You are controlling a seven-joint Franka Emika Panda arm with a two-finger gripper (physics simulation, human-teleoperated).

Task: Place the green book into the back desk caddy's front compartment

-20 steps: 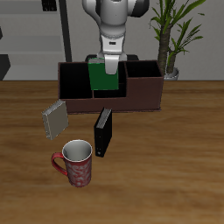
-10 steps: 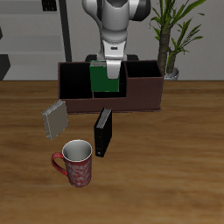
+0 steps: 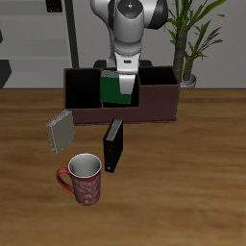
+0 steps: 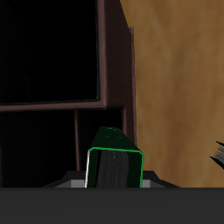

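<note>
Green and thin, the green book hung upright in your gripper, its lower part already down between the walls of the back desk caddy. From the exterior view its bright cover faced the table's front edge, and its bottom edge was in view just above the caddy's front wall. Which cell it had entered, that view could not settle. In the wrist view the book showed end-on: a dark face rimmed with a bright green line, sitting directly under the gripper, to the right of a thin reddish-brown partition of the caddy, over the cell between it and the front wall.

Your gripper was closed on the book's top edge, the fingers pinching it from either side. The white arm stood over the caddy and dropped almost straight down, wrist vertical, fingers pointing at the caddy floor.

The caddy looked long, low and dark reddish-brown, with black open-topped cells. Just in front of the caddy a black book stood upright on the wooden table. Also in front of the caddy, off to one end, a grey book leaned at a tilt. Farther from the caddy, nearer the table's front edge, you had a red patterned mug. Behind the caddy's other end stood a potted plant.
</note>
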